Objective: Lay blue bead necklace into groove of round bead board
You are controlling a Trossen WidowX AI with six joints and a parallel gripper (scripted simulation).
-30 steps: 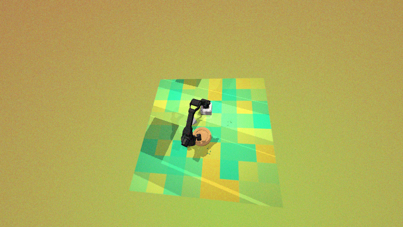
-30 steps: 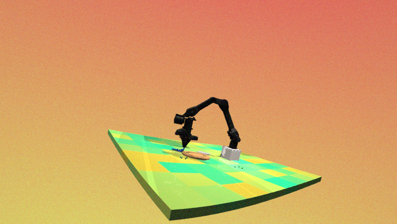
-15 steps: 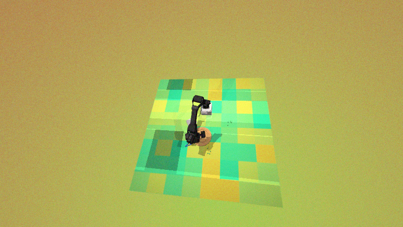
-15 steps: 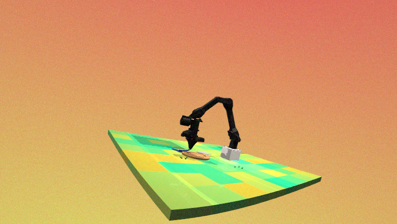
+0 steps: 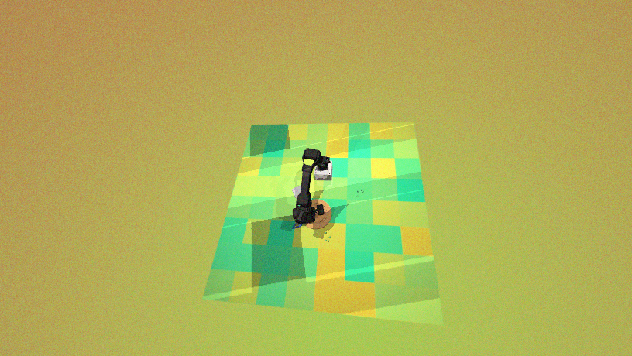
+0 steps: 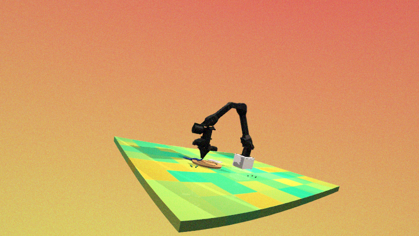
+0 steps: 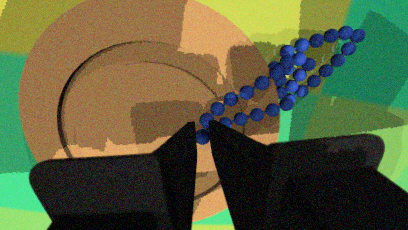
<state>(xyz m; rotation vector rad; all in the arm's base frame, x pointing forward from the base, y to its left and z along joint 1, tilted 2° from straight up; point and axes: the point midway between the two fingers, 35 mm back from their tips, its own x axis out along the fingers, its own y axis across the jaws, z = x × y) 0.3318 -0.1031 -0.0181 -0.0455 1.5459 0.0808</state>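
Gripper: the black parallel-jaw gripper [image 7: 202,131] points down over the board, its two dark fingers drawn nearly together and clamped on one bead at the end of the necklace.

Necklace: the string of round blue beads [image 7: 280,82] hangs from the fingertips as a long narrow loop, two strands running side by side up and to the right in the wrist view (they bunch and cross about halfway along). The held end lies over the board's face; the far end reaches past the board's rim, above the green and yellow patches of the table.

Bead board: the round tan wooden board [image 7: 125,100] lies flat on the table, with one dark circular groove [image 7: 67,92] cut into its face, inside the rim.

Groove contents: no bead sits in the visible arc of the groove; the lower part of it is hidden behind the gripper.

Table: the flat slab chequered in green, teal and yellow [image 6: 205,193] carries the board, the arm's grey block base [image 6: 243,161] and a few tiny dark specks [image 6: 251,176] too small to identify.

Arm: the black jointed arm [image 6: 231,117] arches up from the base and comes down over the board's far edge in the exterior view.
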